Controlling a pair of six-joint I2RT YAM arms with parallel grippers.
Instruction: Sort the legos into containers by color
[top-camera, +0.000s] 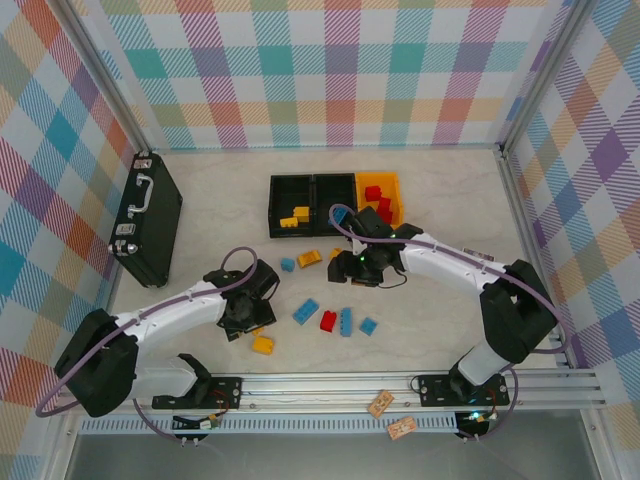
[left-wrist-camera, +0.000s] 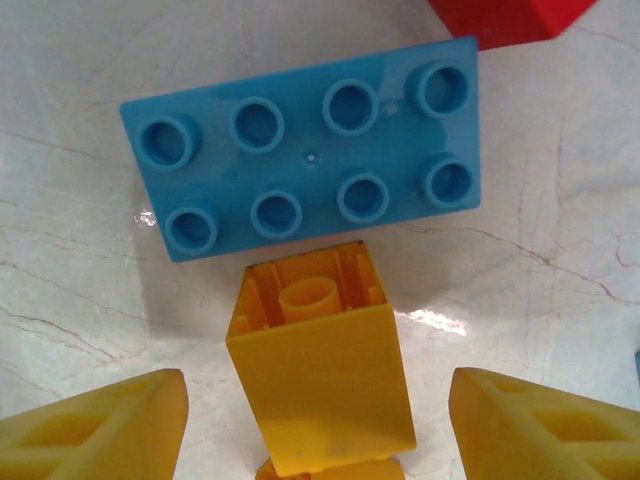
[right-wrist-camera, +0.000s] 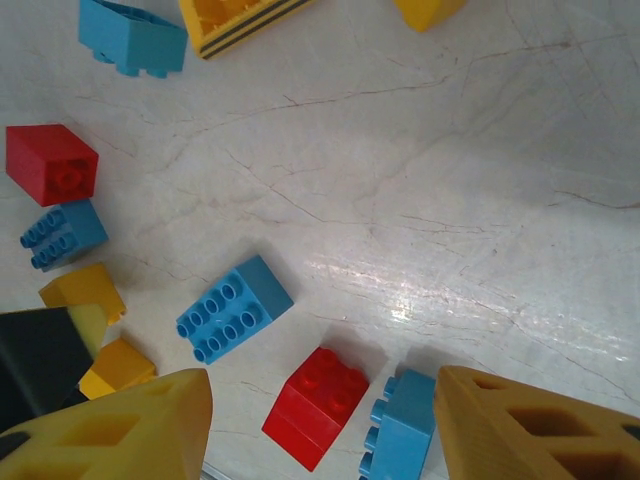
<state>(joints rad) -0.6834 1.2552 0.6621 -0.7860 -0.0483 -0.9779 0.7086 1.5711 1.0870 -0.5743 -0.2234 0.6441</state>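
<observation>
Straddling left gripper (left-wrist-camera: 318, 425): jaws open either side of yellow lego (left-wrist-camera: 320, 385), gaps both sides.
Beyond it: blue lego (left-wrist-camera: 305, 160), just beside.
Right gripper (right-wrist-camera: 322, 392): open, empty, above red lego (right-wrist-camera: 312, 408).
Containers (top-camera: 312, 178): row by table (top-camera: 450, 200) far edge, yellow and red bricks inside.
</observation>
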